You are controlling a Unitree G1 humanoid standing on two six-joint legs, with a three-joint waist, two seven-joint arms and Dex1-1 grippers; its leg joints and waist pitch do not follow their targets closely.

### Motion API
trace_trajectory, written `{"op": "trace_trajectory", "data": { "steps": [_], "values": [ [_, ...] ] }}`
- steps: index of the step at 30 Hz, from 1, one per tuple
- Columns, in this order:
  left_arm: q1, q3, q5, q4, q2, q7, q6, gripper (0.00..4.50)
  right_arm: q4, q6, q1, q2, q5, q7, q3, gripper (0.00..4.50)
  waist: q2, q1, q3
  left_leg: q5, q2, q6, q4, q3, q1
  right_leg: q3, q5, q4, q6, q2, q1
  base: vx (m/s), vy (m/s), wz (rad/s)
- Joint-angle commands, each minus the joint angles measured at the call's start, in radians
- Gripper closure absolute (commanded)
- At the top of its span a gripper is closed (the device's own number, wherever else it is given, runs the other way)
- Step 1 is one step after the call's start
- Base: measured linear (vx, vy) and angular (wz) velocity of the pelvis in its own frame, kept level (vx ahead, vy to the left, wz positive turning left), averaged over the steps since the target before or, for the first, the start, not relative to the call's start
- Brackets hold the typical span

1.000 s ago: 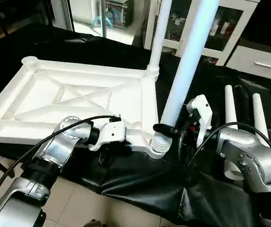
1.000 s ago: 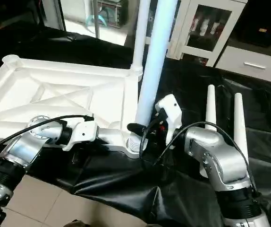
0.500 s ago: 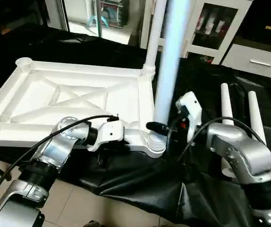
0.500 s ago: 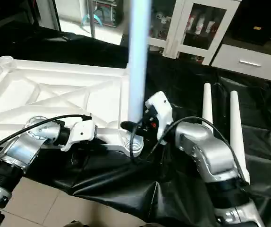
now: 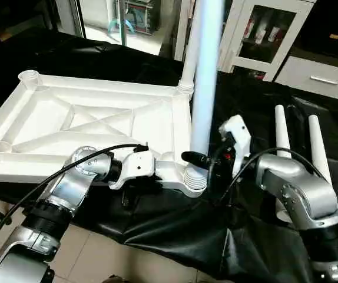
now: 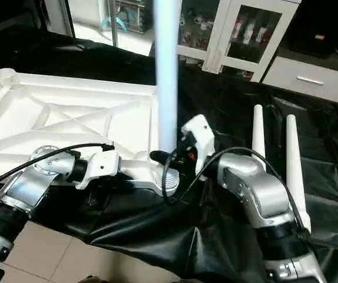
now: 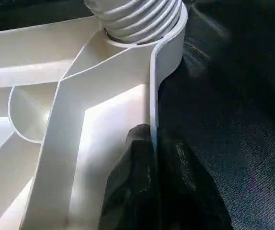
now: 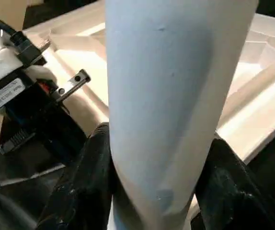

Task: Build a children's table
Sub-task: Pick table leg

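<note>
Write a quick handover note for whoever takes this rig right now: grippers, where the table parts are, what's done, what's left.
Left gripper: shut on the tabletop rim by the near corner socket.
Right gripper: closed around the near leg, upright in that socket.
Far leg already stands in its corner.
Two spare legs lie on the black cloth to the right.
Left: finish seating this leg, then fit the spares.
</note>
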Motion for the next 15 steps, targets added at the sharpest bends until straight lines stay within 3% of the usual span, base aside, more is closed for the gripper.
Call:
{"op": "trace_trajectory", "data": {
  "steps": [1, 9, 12, 15],
  "values": [
    [0.045, -0.013, -0.029, 0.026, -0.025, 0.028, 0.014, 4.5, 0.063, 0.006, 0.035, -0.011, -0.031, -0.047, -0.03, 2.66, -0.011, -0.005, -0.033, -0.203, 0.069, 0.009, -0.09, -0.037, 0.016, 0.049, -0.294, -0.083, -0.148, -0.068, 0.015, 0.0, 0.0, 0.0],
    [0.042, -0.009, -0.028, 0.028, -0.025, 0.04, 0.02, 4.5, 0.059, -0.042, 0.123, 0.056, 0.008, -0.125, -0.122, 2.67, -0.012, -0.006, -0.034, -0.228, 0.071, 0.0, -0.093, -0.038, 0.016, 0.05, -0.31, -0.087, -0.144, -0.071, 0.012, 0.0, 0.0, 0.0],
    [0.04, -0.007, -0.028, 0.03, -0.025, 0.044, 0.022, 4.5, 0.049, -0.059, 0.149, 0.069, 0.013, -0.132, -0.129, 2.67, -0.01, -0.006, -0.032, -0.226, 0.071, 0.0, -0.094, -0.038, 0.017, 0.05, -0.287, -0.085, -0.148, -0.068, 0.013, 0.0, 0.0, 0.0],
    [0.034, -0.006, -0.026, 0.037, -0.025, 0.05, 0.021, 4.5, 0.03, -0.093, 0.2, 0.086, 0.015, -0.136, -0.128, 2.67, -0.01, -0.006, -0.03, -0.252, 0.071, -0.005, -0.096, -0.039, 0.016, 0.051, -0.327, -0.09, -0.139, -0.071, 0.011, 0.0, 0.0, 0.0]
  ]
}}
